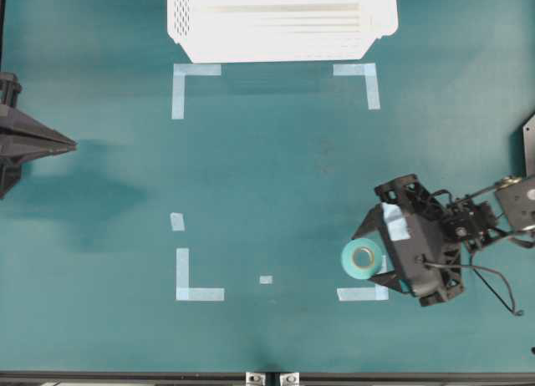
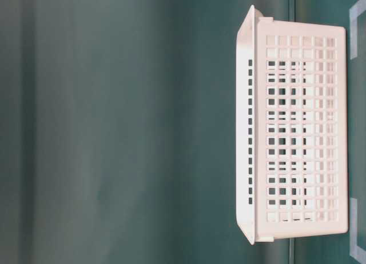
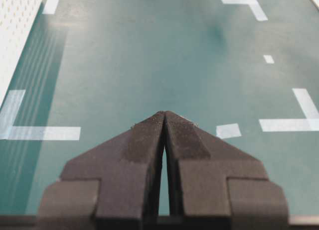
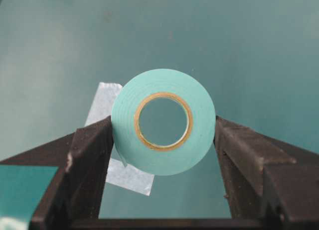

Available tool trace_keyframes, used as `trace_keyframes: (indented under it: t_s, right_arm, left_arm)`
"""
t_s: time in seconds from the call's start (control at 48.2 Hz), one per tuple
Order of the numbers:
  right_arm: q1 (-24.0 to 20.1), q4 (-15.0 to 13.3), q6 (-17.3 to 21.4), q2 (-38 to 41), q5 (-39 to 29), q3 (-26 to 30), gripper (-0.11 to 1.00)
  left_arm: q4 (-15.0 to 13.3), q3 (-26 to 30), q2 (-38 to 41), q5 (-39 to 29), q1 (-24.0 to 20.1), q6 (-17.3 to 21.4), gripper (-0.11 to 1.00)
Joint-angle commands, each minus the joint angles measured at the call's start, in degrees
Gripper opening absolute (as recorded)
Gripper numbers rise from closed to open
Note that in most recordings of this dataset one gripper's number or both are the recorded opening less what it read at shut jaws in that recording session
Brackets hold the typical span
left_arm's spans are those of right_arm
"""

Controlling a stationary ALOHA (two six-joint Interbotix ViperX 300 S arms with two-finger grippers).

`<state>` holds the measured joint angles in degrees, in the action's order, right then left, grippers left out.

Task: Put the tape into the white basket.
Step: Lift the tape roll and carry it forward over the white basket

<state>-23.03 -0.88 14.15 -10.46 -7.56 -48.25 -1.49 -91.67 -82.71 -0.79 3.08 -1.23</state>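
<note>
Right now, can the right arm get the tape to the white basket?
Probably yes: the right gripper fingers clasp the tape, and bare table lies between it and the white basket.

teal tabletop [image 1: 267, 177] (pale tape corner marks [image 1: 188, 81])
</note>
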Motion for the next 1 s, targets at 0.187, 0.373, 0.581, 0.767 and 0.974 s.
trace_keyframes:
  t_s: [0.187, 0.373, 0.581, 0.767, 0.974]
  right_arm:
    - [0.1, -0.1, 0.0, -8.7, -0.9, 0.0, 0.68]
    - [1.0, -0.1, 0.0, -10.5, -0.8, -1.2, 0.68]
    - [3.3, -0.6, -0.2, -10.7, -0.6, -1.1, 0.68]
    - [6.8, -1.9, -0.2, -10.7, -0.6, -0.9, 0.68]
    - [11.4, -3.8, -0.3, -10.7, -0.8, -0.1, 0.68]
  left_arm:
    - [0.0, 0.7, 0.6, 0.4, -0.4, 0.0, -0.10]
    - [0.0, 0.7, 0.6, 0.4, -0.4, 0.0, -0.10]
    - [-0.1, 0.7, 0.6, 0.5, -0.4, 0.0, -0.10]
    - [-0.1, 0.7, 0.6, 0.4, -0.4, 0.0, -0.10]
    - [0.0, 0.7, 0.6, 0.5, -0.4, 0.0, -0.10]
